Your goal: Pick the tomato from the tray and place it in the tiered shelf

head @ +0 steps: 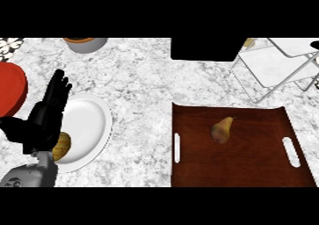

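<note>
Speckled white counter (142, 79). Left hand (41, 118) raised at the left over a white plate (90, 118), fingers straight and together, holding nothing. Right hand out of sight. Brown tray (252, 169) holding a pear-shaped fruit (221, 129); no tomato visible. Wire shelf (278, 66) beyond, top right.

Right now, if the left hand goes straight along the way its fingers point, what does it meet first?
Probably nothing close: the left hand points up-view over bare counter; the grey bowl at the far edge lies slightly right. Height is unclear.
</note>
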### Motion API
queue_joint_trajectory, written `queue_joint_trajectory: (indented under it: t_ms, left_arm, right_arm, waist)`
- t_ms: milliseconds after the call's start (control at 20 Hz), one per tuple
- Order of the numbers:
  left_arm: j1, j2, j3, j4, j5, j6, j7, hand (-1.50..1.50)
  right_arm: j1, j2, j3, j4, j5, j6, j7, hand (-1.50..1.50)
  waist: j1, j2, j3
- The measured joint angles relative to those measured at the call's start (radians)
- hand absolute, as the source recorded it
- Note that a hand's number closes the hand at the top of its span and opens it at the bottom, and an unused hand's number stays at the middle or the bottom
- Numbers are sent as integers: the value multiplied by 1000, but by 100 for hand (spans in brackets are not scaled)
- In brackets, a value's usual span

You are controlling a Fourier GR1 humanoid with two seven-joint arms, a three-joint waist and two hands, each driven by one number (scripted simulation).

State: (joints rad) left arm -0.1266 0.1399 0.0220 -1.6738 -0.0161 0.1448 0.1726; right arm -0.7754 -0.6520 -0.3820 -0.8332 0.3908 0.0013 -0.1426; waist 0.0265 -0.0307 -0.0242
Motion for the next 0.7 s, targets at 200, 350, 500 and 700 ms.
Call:
queue_joint_trajectory:
  t_ms: [200, 350, 500, 700]
  left_arm:
    - [-13, -1, -2, -8, -2, 3, 16, 0]
    - [-10, -7, -2, 1, -8, 9, 5, 0]
    - [2, 2, 8, -6, 2, 0, 4, 0]
    - [31, 10, 23, 3, 9, -12, -23, 0]
  right_arm:
    - [-27, -13, -13, 46, -13, 33, -24, -150]
    - [-52, -18, -30, 81, -32, 56, -48, -150]
    - [-83, -23, -69, 127, -76, 83, -72, -150]
    - [-134, -40, -114, 196, -123, 108, -65, -150]
  waist:
    - [3, 3, 0]
    - [2, 8, 3]
    - [3, 13, 8]
    - [1, 22, 14]
